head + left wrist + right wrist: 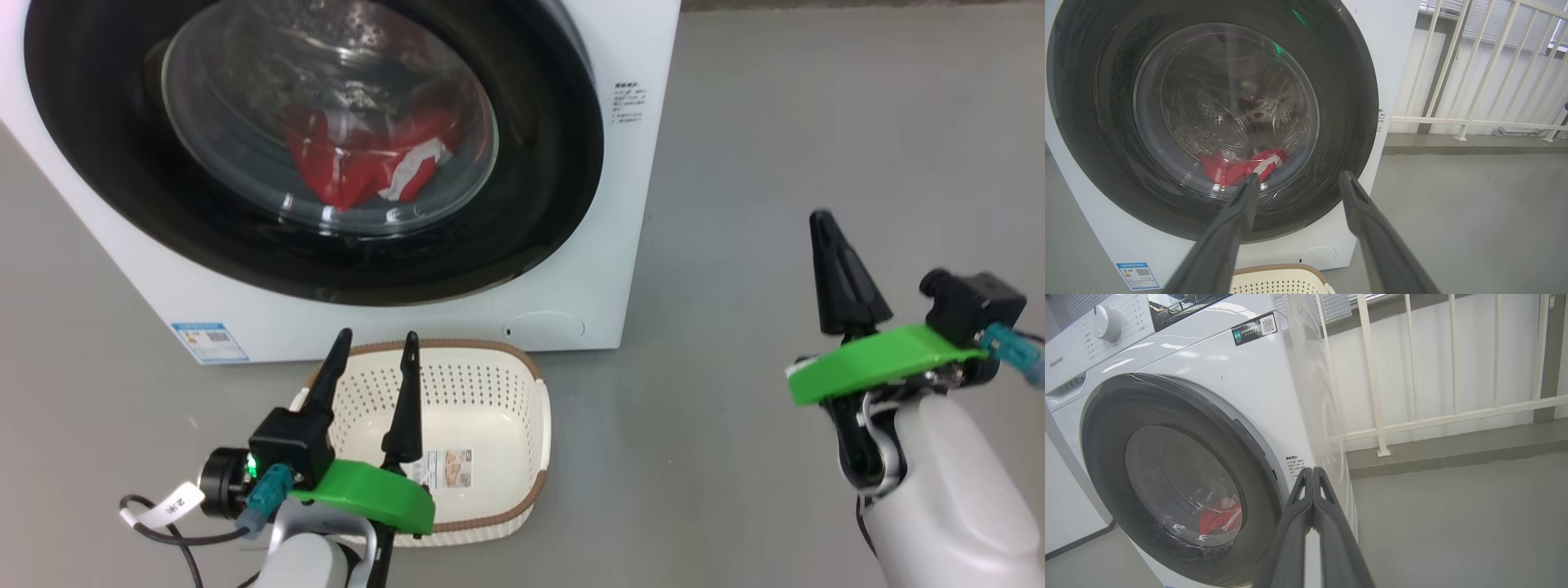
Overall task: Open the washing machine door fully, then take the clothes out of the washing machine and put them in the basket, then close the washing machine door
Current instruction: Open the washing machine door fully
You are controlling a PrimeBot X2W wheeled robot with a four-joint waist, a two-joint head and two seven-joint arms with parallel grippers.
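The grey floor (775, 122) spreads under both pincers. The washer (637, 204) stands ahead of the left pincer (377, 335) and ahead and to the left of the right pincer (819, 219). Its door (531, 204) lies flush against the front, its black ring apart from both pincers' tips. The basket (490, 384) sits on the floor just before the washer's foot, right below the left pincer. The clothes (351, 163) lie red and white low in the drum behind the glass, beyond the left pincer's tips. A blue sticker (210, 341) on the washer's lower corner is to the left of the left pincer. The left pincer gapes wide, with nothing between its fingers. The right pincer's fingers are pressed together along their length, gripping nothing, in the air over bare floor.
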